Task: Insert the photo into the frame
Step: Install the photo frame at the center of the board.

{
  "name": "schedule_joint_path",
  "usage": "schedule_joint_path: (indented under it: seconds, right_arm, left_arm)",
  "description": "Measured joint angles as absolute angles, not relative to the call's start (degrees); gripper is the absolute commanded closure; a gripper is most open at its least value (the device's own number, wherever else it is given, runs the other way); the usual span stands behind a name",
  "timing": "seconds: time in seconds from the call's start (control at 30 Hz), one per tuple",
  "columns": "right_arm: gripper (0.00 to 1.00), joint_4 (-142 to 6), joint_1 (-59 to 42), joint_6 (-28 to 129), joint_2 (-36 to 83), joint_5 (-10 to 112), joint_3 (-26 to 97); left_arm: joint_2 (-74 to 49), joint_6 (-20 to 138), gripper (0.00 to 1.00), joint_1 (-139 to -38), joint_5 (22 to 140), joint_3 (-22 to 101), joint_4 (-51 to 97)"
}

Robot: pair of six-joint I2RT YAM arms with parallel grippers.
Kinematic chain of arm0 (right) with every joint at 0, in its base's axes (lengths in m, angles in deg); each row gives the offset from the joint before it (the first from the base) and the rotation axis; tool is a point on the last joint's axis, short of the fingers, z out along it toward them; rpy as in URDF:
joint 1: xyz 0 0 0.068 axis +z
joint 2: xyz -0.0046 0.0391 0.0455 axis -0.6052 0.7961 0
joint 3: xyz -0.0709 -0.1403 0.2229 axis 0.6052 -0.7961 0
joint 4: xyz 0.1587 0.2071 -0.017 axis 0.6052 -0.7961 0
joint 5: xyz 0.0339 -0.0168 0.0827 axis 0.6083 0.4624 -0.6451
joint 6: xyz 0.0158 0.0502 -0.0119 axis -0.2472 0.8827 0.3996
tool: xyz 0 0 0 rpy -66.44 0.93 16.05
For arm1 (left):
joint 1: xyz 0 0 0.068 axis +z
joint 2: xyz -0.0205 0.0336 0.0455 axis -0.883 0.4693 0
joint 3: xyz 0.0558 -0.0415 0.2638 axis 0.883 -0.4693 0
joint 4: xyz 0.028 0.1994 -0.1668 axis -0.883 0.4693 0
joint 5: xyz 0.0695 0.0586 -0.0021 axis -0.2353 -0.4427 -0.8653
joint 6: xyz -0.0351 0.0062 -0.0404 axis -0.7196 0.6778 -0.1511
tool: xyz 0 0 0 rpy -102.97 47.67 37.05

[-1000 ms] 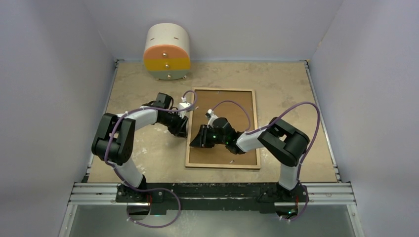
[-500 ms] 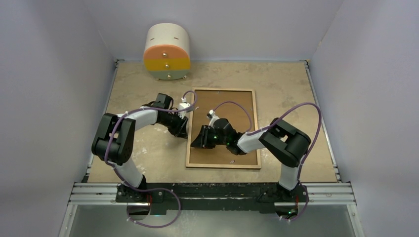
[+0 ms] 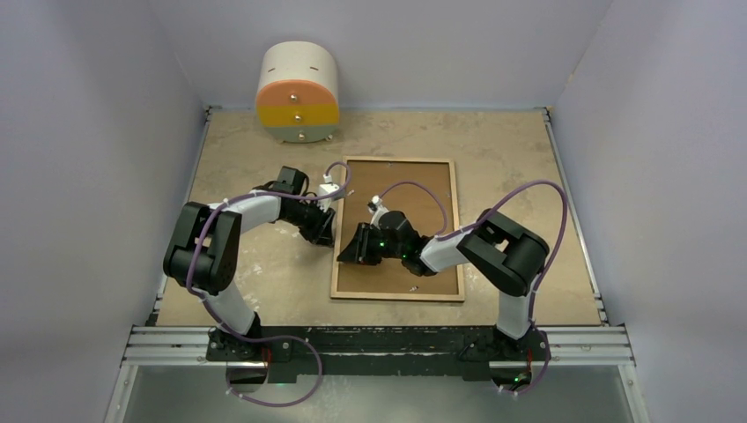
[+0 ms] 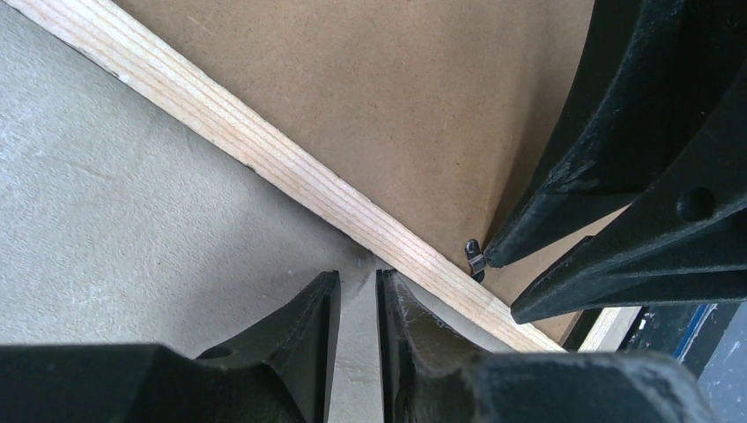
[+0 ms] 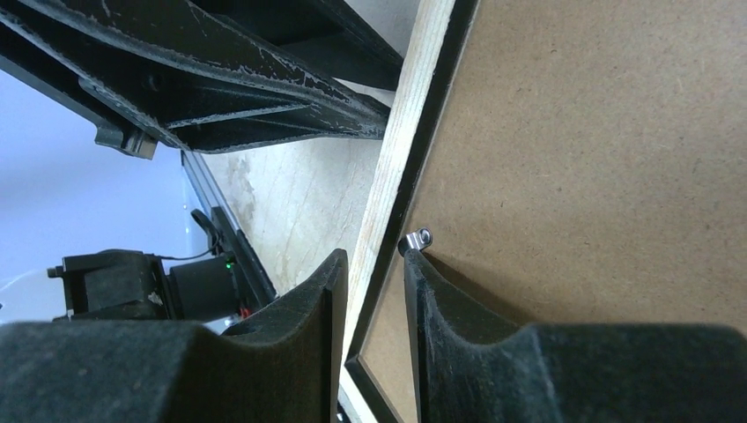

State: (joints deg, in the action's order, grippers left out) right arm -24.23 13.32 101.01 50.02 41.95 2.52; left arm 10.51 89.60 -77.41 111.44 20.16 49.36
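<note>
My left tool [image 4: 357, 278], barely parted and empty, sits beside the frame [image 4: 264, 145]; my right tool [image 5: 374, 260] straddles its rail, whether gripping I cannot tell

A beige, mottled tabletop [image 3: 528, 150] is enclosed on three sides by plain pale lilac walls [image 3: 414, 44]. A rounded white cabinet [image 3: 298, 92] with orange and yellow fronts is set by the far wall.

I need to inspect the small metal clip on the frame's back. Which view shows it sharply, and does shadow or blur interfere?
Left wrist view: clip sharp, at the edge of the right gripper's shadow. Right wrist view: clip sharp with a bright glint, dark shadow beside it. Top view: evenly lit, but that clip cannot be made out.
</note>
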Motion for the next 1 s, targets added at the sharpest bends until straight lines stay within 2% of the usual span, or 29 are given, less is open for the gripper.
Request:
schedule_joint_path:
  seconds: [0.37, 0.67, 1.0]
  right_arm:
    - [0.64, -23.7, 13.5, 107.7, 50.4, 44.3, 2.5]
    - [0.65, -25.0, 14.0, 108.8, 47.2, 45.5, -0.7]
    - [0.65, -26.6, 14.2, 108.6, 48.2, 44.6, 1.2]
  left_arm:
    - [10.5, 89.7, 0.77, -77.4, 111.3, 20.0, 48.9]
    - [10.5, 89.8, 0.78, -77.9, 111.6, 19.9, 48.6]
    - [10.5, 89.8, 0.79, -77.9, 111.7, 19.9, 48.6]
